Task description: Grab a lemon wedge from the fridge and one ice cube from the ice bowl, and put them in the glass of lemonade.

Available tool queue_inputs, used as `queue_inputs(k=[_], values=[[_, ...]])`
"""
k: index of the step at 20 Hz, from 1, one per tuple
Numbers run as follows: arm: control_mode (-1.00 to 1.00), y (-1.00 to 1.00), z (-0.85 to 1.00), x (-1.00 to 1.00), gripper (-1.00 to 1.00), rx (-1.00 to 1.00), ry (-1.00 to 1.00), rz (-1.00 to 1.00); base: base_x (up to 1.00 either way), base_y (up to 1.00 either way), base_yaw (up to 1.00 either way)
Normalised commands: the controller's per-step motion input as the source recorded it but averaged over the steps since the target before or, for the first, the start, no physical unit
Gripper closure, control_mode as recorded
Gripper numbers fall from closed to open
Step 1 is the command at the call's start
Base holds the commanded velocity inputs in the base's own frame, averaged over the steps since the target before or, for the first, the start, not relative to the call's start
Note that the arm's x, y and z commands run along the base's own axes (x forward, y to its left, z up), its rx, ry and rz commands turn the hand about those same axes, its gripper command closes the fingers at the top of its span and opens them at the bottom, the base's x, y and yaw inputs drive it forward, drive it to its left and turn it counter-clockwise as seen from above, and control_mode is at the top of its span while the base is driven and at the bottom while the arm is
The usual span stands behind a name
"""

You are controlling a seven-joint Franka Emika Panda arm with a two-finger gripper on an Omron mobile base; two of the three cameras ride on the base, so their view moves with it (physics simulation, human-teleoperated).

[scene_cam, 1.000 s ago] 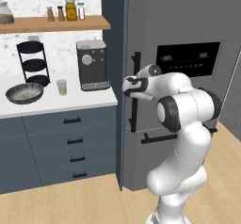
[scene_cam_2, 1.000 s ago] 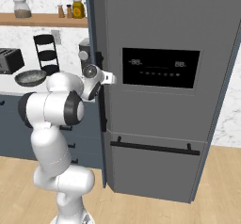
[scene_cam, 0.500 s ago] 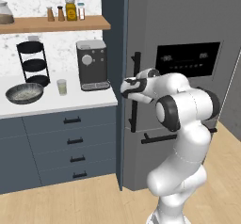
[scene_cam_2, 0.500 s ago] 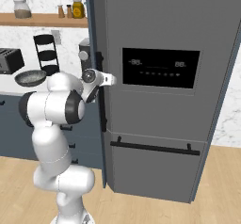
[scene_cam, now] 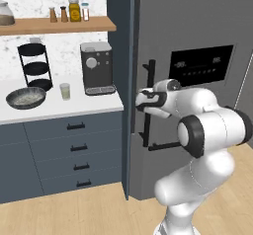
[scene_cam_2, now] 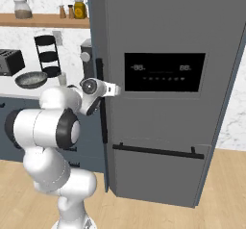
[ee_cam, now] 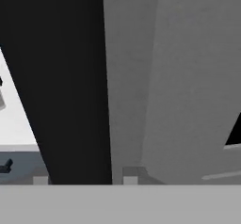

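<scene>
The fridge [scene_cam: 197,21] [scene_cam_2: 168,31] stands with its door only slightly open, so the lemon wedge is hidden. My gripper [scene_cam: 144,100] [ee_cam: 84,177] is at the door's black vertical bar handle [scene_cam: 149,78] [scene_cam_2: 100,74] [ee_cam: 66,77]. The bar lies between the two fingertips [ee_cam: 40,180]; one tip meets it and a thin sliver of grey door shows beside the other. Left of the fridge, the ice bowl [scene_cam: 25,97] [scene_cam_2: 31,80] and the glass of lemonade [scene_cam: 64,91] [scene_cam_2: 62,78] rest on the white counter.
A coffee machine [scene_cam: 97,67] stands against the fridge's side, with a black tiered rack [scene_cam: 35,66] behind the bowl and a toaster [scene_cam_2: 10,62] at the far left. Blue-grey drawers [scene_cam: 74,145] sit below the counter. A horizontal bar handle [scene_cam_2: 158,151] crosses the fridge's lower drawer.
The jaws have narrowed around the fridge handle. The arm has moved, while everything on the counter has stayed in place.
</scene>
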Motion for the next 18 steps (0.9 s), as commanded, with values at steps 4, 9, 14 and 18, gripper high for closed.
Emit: queue_inputs(k=[4, 9, 14, 18], values=[[-1.0, -0.81, 0.03, -1.0, 1.0, 0.01, 0.03, -0.11, 0.0, 0.0, 0.0], [-1.0, -0.86, 0.07, -1.0, 1.0, 0.03, 0.09, -0.15, 0.0, 0.0, 0.0], [-1.0, -0.93, 0.05, -1.0, 1.0, 0.03, 0.12, -0.16, 0.0, 0.0, 0.0], [-1.0, -1.0, 0.04, -1.0, 1.0, 0.03, 0.1, -0.15, 0.0, 0.0, 0.0]])
